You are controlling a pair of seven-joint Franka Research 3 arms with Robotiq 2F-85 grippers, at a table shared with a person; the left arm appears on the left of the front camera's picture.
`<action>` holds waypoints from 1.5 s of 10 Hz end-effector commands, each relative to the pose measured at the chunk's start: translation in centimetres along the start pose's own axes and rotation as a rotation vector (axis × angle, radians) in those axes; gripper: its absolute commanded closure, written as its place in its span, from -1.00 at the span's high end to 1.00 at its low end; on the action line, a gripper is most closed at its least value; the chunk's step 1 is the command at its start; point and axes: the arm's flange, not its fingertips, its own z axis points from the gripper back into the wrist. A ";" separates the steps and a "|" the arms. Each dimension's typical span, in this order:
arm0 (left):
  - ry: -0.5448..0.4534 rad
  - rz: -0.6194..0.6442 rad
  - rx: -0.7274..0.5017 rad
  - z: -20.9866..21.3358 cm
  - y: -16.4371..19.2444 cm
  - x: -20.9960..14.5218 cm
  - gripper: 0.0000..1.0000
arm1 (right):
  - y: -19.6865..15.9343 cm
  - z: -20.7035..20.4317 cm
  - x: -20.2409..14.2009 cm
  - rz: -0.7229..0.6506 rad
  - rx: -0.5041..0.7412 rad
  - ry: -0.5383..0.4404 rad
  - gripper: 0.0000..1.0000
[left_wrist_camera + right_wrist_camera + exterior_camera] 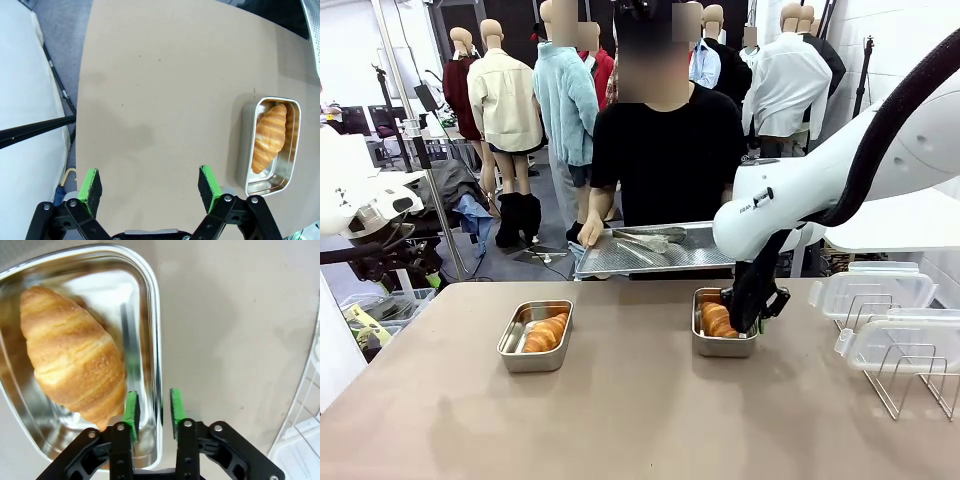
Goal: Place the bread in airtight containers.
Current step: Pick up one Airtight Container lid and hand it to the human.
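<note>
Inside the right-hand tin [150, 300] a croissant [72, 350] is laid flat, its long axis run along the tin's length. Just beside its near tip, the right end effector [153, 410] is set astride the tin's side wall, one pad inside and one outside. The jaws are parted narrowly, a sliver of gap is seen on either side of the rim, and nothing is judged to be gripped. Whether the croissant's tip is touched by the inner pad cannot be told. A second croissant [546, 333] is seated in the left-hand tin [532, 358] on the desk [620, 420]. The left end effector [150, 182] is held wide and empty above bare desk, apart from that tin. Clear lids [875, 288] are rested on a wire rack [905, 385] to the robot's right, so the right arm is judged the nearer for closing up.
</note>
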 end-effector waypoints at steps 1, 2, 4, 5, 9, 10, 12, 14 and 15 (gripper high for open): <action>0.011 0.013 0.023 0.2 0.0 0.1 1.00 | -0.2 1.7 -0.8 0.020 -0.015 -0.009 1.00; 0.011 0.013 0.023 0.2 0.0 0.1 1.00 | -0.2 2.6 -1.1 0.040 -0.014 -0.017 1.00; 0.011 0.013 0.023 0.2 0.0 0.1 1.00 | -0.2 5.7 -2.2 0.095 -0.020 -0.068 1.00; 0.011 0.013 0.023 0.2 0.0 0.1 1.00 | -0.6 7.5 -2.9 0.139 -0.025 -0.066 1.00; 0.011 0.013 0.023 0.2 0.0 0.1 1.00 | -3.4 12.4 -6.4 0.333 -0.003 0.012 1.00; 0.011 0.013 0.023 0.2 0.0 0.1 1.00 | -5.0 12.6 -7.2 0.296 -0.011 -0.013 1.00; 0.011 0.013 0.023 0.2 0.0 0.1 1.00 | -7.6 12.7 -8.5 0.280 0.029 -0.036 1.00; 0.011 0.013 0.023 0.2 0.0 0.1 1.00 | -6.3 13.4 -7.4 0.278 -0.011 -0.011 1.00; 0.011 0.013 0.023 0.2 0.0 0.1 1.00 | -6.3 13.4 -7.4 0.278 -0.011 -0.011 1.00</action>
